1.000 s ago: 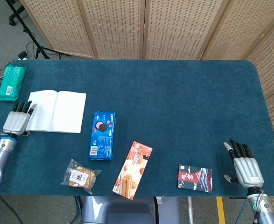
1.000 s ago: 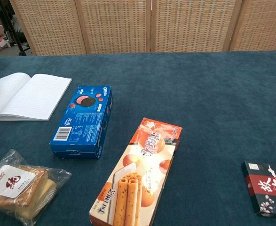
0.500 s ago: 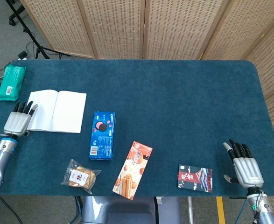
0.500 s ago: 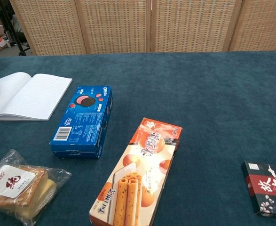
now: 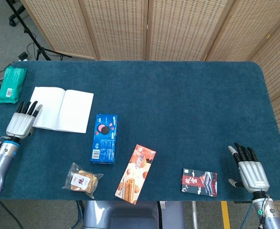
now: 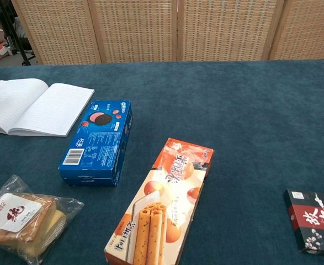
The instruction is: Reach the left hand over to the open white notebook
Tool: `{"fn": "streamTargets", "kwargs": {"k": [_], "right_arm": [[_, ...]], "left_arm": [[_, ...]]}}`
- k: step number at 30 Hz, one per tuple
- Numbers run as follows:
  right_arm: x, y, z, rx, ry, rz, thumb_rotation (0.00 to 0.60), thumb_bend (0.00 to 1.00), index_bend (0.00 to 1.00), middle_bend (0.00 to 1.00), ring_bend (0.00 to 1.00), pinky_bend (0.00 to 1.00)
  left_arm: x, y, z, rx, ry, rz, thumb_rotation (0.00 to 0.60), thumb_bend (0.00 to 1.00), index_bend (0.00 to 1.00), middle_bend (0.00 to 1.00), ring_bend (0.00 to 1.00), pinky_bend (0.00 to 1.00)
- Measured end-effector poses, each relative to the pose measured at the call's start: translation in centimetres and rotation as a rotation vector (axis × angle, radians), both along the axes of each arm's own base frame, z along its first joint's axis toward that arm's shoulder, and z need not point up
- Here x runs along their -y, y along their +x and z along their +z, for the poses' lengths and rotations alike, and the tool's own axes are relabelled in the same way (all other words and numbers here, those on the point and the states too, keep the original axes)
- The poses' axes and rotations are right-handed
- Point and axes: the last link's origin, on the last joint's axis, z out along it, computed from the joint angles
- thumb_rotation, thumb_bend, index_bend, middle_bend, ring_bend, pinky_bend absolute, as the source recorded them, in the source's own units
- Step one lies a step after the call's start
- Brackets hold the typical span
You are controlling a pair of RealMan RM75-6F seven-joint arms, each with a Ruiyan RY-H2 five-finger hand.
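Observation:
The open white notebook (image 5: 63,109) lies on the blue table at the left, turned slightly so its right side sits nearer me; the chest view shows its lined pages (image 6: 35,106). My left hand (image 5: 21,123) is flat at the notebook's left edge, fingers stretched out and their tips touching the page about halfway along that edge. It holds nothing. A fingertip of it shows at the left edge of the chest view. My right hand (image 5: 248,169) hovers open near the table's front right corner, fingers apart, holding nothing.
A green packet (image 5: 11,84) lies behind the left hand. Right of the notebook is a blue cookie box (image 5: 104,138), then an orange wafer-roll box (image 5: 136,174) and a bagged pastry (image 5: 82,180). A dark box (image 5: 199,182) lies beside the right hand.
The notebook has slid and turned to the right and back, away from its earlier spot. My left hand has shifted slightly right with it. The right hand has not moved.

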Motion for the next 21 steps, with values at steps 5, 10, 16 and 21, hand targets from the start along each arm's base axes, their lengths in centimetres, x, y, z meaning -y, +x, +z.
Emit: {"fn": "streamTargets", "kwargs": {"k": [5,10,16,21], "right_arm": [[0.0,0.0,0.0,0.001,0.0,0.001,0.6,0.1,0.05,0.0,0.0,0.0],[0.0,0.0,0.1,0.002,-0.003,0.002,0.6,0.1,0.05,0.0,0.0,0.0],[0.0,0.0,0.1,0.003,-0.002,0.001,0.6,0.1,0.05,0.0,0.0,0.0],[0.0,0.0,0.1,0.003,-0.003,0.002,0.6,0.1,0.05,0.0,0.0,0.0]], "left_arm": [[-0.1,0.6,0.0,0.008,0.017,-0.032,0.6,0.35,0.0,0.0,0.0,0.0],[-0.1,1.2,0.1,0.016,0.033,-0.058,0.6,0.36,0.0,0.0,0.0,0.0],[-0.1,2.1,0.3,0.025,0.055,-0.116,0.6,0.36,0.0,0.0,0.0,0.0],[-0.1,3.0,0.5,0.039,0.075,-0.168,0.6,0.37,0.0,0.0,0.0,0.0]]}}
